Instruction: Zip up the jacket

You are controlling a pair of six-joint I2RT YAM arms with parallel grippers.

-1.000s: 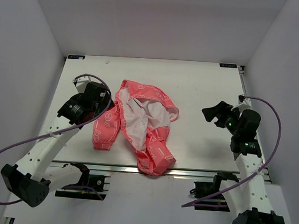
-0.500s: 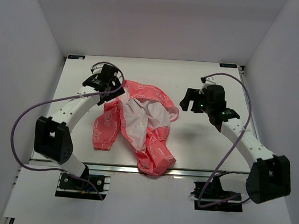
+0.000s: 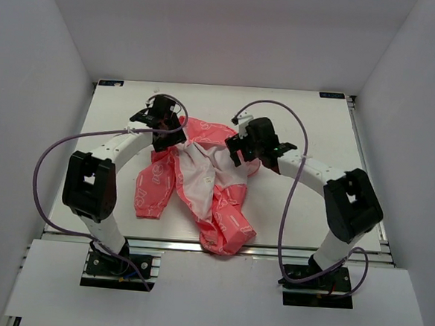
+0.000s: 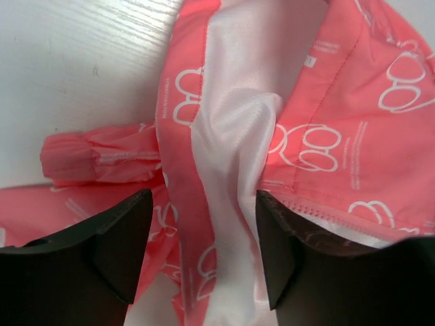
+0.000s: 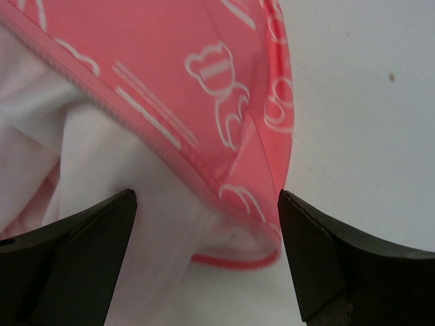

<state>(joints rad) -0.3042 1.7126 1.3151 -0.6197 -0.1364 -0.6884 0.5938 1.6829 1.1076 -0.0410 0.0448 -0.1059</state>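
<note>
Coral-pink jacket (image 3: 201, 177) lies crumpled, lining up, on the desk (image 3: 310, 125), its zipper (image 4: 326, 214) unjoined. Left fingers (image 4: 115, 238) and right fingers (image 5: 88, 238), both spread, straddle its upper edges and grip nothing. Zipping not yet begun.

The jacket (image 3: 201, 178) lay crumpled and open on the table (image 3: 304, 206) — white lining up — with the left gripper (image 3: 163, 135) and right gripper (image 3: 241, 151) over its far corners.

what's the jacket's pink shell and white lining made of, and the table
Jacket shell: thin woven synthetic, likely nylon or polyester; it crumples in fine sharp creases, with printed white outlines. Lining: smooth white fabric with a soft sheen on its folds, maybe polyester. Table: matte white board with faint grain lines, perhaps painted wood or laminate.
</note>
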